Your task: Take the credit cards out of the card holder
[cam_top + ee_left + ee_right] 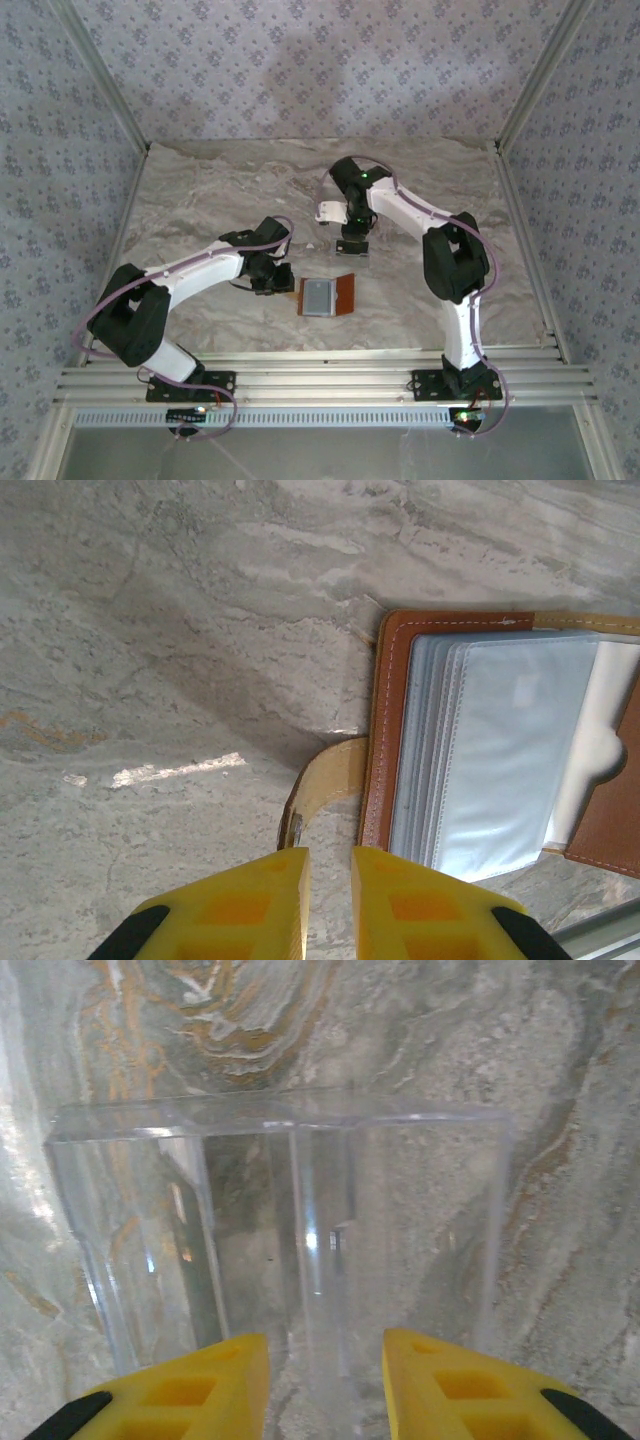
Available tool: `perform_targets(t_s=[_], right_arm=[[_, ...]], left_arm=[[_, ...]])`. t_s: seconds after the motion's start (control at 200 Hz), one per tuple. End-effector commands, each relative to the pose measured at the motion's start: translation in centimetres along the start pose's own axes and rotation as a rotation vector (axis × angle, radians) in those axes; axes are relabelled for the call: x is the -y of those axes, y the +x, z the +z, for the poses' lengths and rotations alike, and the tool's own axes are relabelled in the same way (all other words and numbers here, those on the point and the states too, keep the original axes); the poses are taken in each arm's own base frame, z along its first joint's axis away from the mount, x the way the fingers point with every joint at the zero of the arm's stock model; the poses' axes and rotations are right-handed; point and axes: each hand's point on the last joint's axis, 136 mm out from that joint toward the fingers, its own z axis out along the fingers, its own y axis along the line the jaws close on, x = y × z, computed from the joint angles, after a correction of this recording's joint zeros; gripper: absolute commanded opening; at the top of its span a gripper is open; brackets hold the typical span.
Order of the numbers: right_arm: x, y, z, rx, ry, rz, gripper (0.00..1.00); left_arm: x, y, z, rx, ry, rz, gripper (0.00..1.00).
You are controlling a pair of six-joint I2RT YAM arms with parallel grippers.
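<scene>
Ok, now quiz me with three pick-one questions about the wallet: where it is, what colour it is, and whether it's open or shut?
1. Where is the wallet?
A) up in the air
B) on the floor
C) flat on the table, beside the left gripper

2. What colour is its cover?
A) brown
B) blue
C) green

3. Is it
A) shut
B) open
C) rolled up?

Answers:
1 C: the top view shows it lying by that gripper.
2 A: its edge is brown leather.
3 B: its clear sleeves show.
</scene>
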Motion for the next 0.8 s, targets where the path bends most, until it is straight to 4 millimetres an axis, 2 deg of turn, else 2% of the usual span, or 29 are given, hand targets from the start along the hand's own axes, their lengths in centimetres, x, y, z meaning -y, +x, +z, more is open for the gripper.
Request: perform_targets(t_s=[0.0,0.1,0.42,0.655,0.795], right_arm=[[1.3,0.0,-1.6,0.007,0.070,0.009,0.35],[1.2,0.0,-1.0,0.004,0.070,0.013,0.35],[-1.1,0.3,1.5,-0.020,0.015,0.001,0.35],[-1.4,0.1,1.8,-0.018,0.016,0.014,0.35],[-0.6,-0.3,0.8,-0.005,0.047,0.039,0.36]], left_arm=[[0.6,-0.1,-0.9,0.010,0.024,0.001,0.20],[0.6,-0.1,-1.0,0.008,0.024,0.001,0.20],[0.4,0.1,-1.0,0.008,0.025,0.002,0.20],[0.5,0.2,-1.0,0.008,0.030,0.002,0.20],[0.6,0.1,-1.2,0.014,0.034,0.002,0.20]])
